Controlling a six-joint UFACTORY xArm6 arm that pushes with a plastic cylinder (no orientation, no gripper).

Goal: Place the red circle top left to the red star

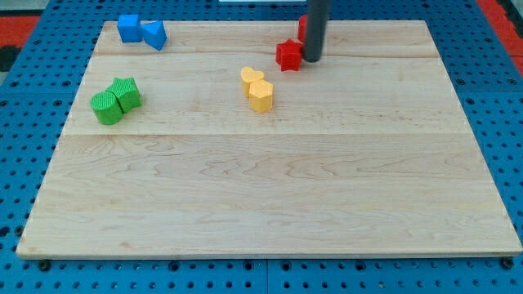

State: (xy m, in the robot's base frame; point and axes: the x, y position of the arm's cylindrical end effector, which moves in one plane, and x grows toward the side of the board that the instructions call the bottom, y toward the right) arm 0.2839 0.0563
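Observation:
The red star (288,55) lies near the view's top, right of centre on the wooden board (270,188). The red circle (302,26) shows as a thin red sliver just above and right of the star, mostly hidden behind the dark rod. My tip (313,59) rests on the board right next to the star's right side, below the red circle.
Two blue blocks, a cube (128,27) and a triangle (154,34), sit at the view's top left. Two green blocks (105,108) (126,92) touch at the left. Two yellow blocks (252,79) (261,95) touch near the centre top.

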